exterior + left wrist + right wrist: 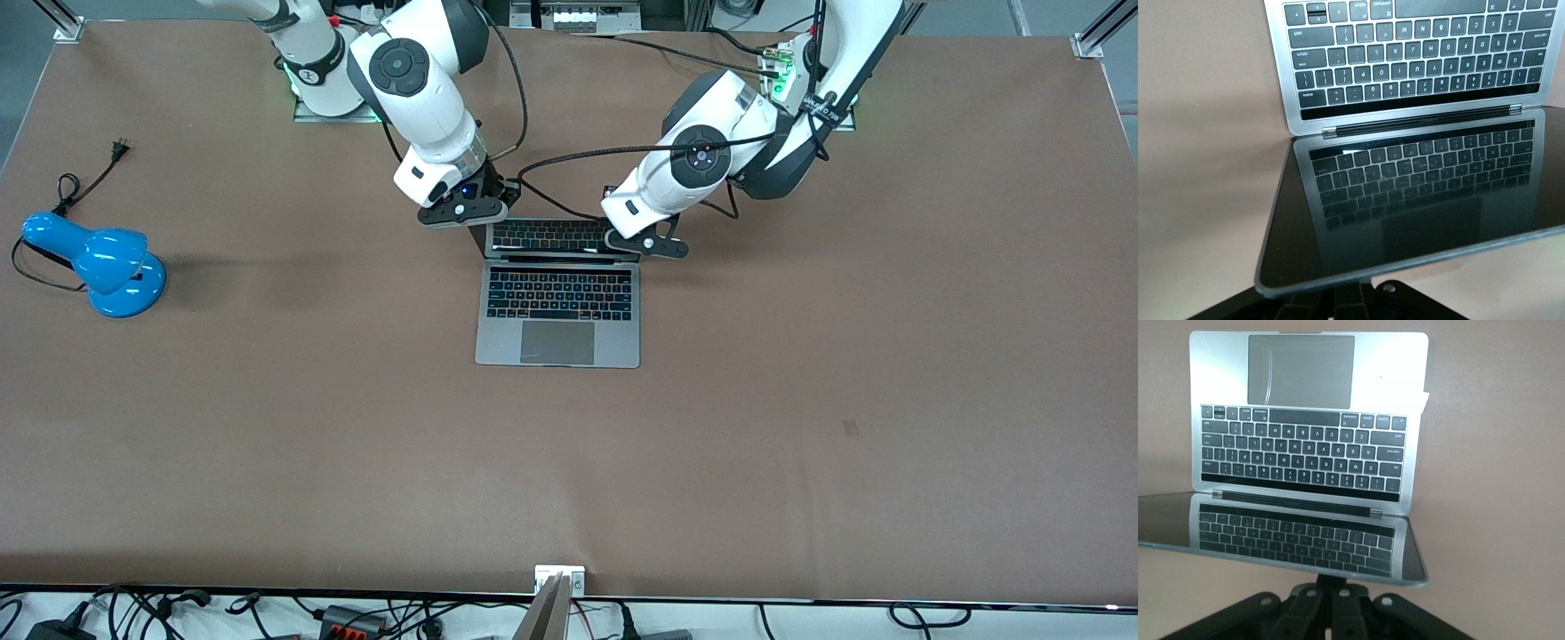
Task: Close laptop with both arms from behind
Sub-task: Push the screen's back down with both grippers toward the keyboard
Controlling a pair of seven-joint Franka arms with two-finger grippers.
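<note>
The silver-grey laptop (pixel 557 347) lies open in the middle of the table, keyboard up. Its dark screen (pixel 551 236) leans back from the keys and mirrors them. My right gripper (pixel 462 212) is shut and sits at the lid's top corner toward the right arm's end, on the side facing the arms' bases. My left gripper (pixel 646 242) is shut and rests at the other top corner. In the left wrist view the lid's edge (pixel 1405 259) crosses just over the left gripper (pixel 1353 292). In the right wrist view the shut right gripper (pixel 1338 581) meets the lid's rim (pixel 1305 561).
A blue desk lamp (pixel 111 264) lies toward the right arm's end of the table, its black cord and plug (pixel 116 149) trailing toward the bases. Black cables (pixel 569 160) hang between the two wrists above the laptop's lid.
</note>
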